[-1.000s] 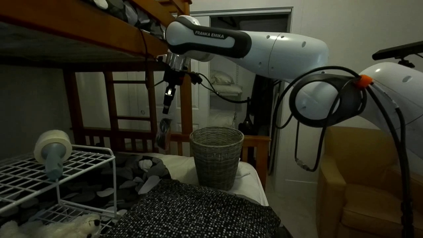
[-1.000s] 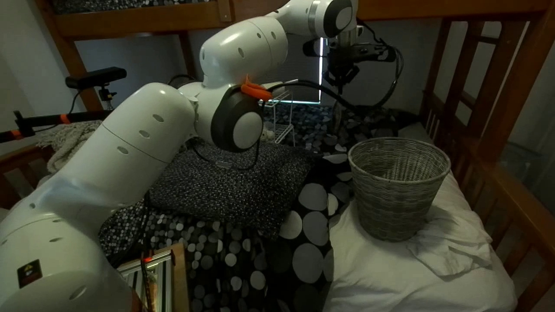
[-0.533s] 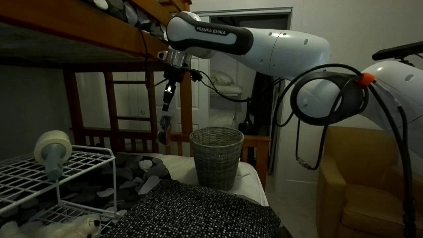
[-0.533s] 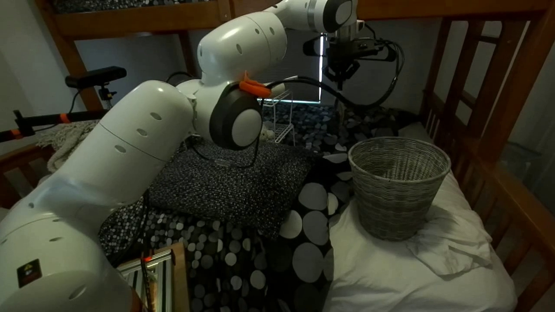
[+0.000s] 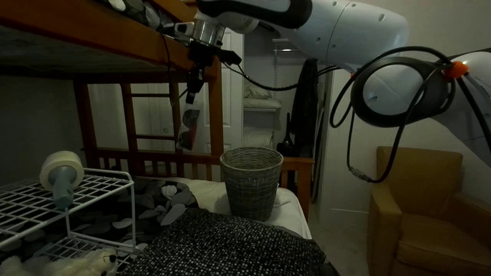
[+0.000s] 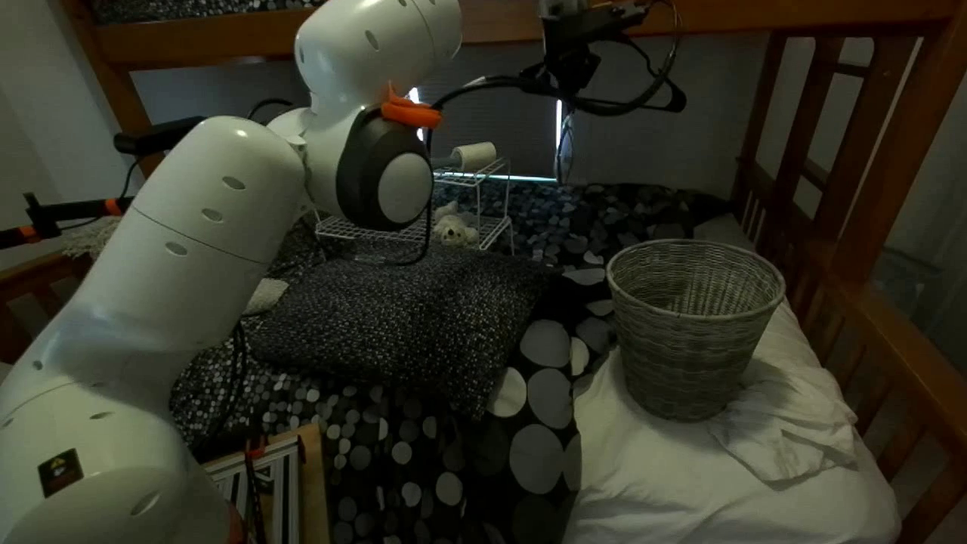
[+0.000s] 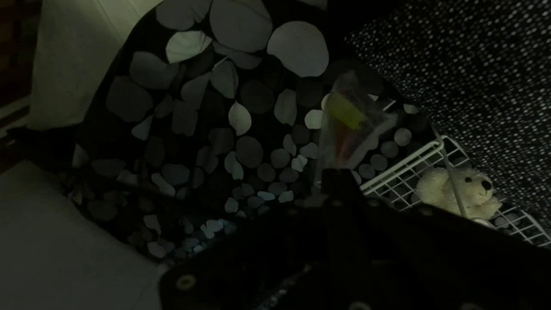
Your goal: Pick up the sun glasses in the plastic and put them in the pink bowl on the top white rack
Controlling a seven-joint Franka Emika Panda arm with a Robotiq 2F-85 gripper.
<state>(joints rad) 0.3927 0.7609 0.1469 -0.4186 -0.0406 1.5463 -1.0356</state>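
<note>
The dark-lensed sunglasses in clear plastic (image 5: 188,132) are held high above the bed, hung lengthwise; the long axis is near vertical, the lower end tipped slightly to picture-left in an exterior view. Below, the mattress is covered with black bedding patterned in grey circles (image 6: 550,397), topped by a black, white-speckled pillow (image 5: 230,241). The two-tier white wire rack (image 5: 99,197) is seen alongside, a white roll with a blue-grey handle (image 5: 61,172) laid on top, a cream plush bear (image 7: 458,191) below. A round grey wicker basket (image 5: 249,188) is backed by the brown wooden bunk frame (image 5: 216,126). And the black two-fingered gripper (image 5: 190,99): fingertips closed together, the plastic's upper end pinched between them.
</note>
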